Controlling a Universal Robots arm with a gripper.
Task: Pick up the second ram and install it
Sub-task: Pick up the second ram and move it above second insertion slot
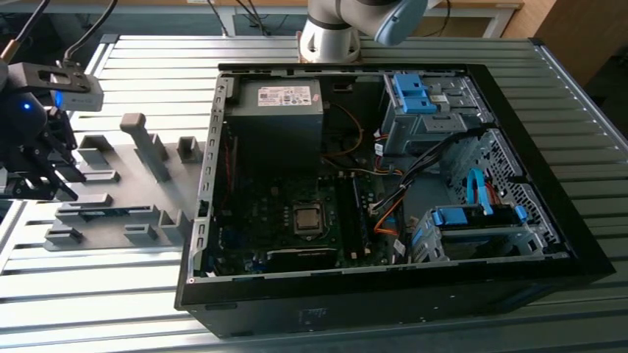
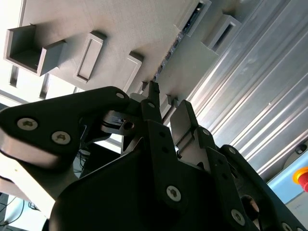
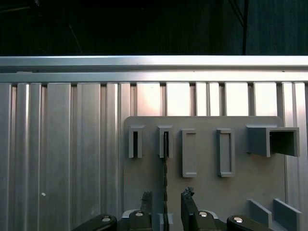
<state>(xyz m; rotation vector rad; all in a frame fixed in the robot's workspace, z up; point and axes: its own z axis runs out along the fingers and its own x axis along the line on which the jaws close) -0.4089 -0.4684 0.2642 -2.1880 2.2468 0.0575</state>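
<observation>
Well, in the first wrist view we find the gripper (image 3: pixel 166 204) parted, one finger (image 3: pixel 146 201) on each side of the second ram (image 3: pixel 165 168). A sliver of grey shows between each finger and the board, so it has hold of nothing. The second ram stands on its thin edge on the grey fixture plate (image 3: pixel 207 192), its far end seated in a slotted holder (image 3: pixel 165 142), one of a row of four. A hollow box block (image 3: pixel 273 140) sits past the end of that row. The plate's far edge stops short of the edge rail (image 3: pixel 154 62), with bare ribbed table (image 3: pixel 57 144) beyond and beside it.

In the second wrist view we look along the fingers (image 2: pixel 155 103). Their tips flank the near end of the second ram (image 2: pixel 171 50), which runs away on edge across the plate. Open ribbed table lies beside the plate.

In the exterior view the gripper hangs at the far left of the frame over the fixture plate (image 1: pixel 128 187), among its upright blocks (image 1: pixel 147 147). The plate's right edge lies just beside the wall of the open computer case (image 1: pixel 393 301). Inside the case we see a power supply (image 1: pixel 279 103) at upper left, a motherboard (image 1: pixel 245 220), blue drive brackets (image 1: pixel 412 92) and loose cables (image 1: pixel 393 184). Bare table (image 1: pixel 79 294) fills the lower left.
</observation>
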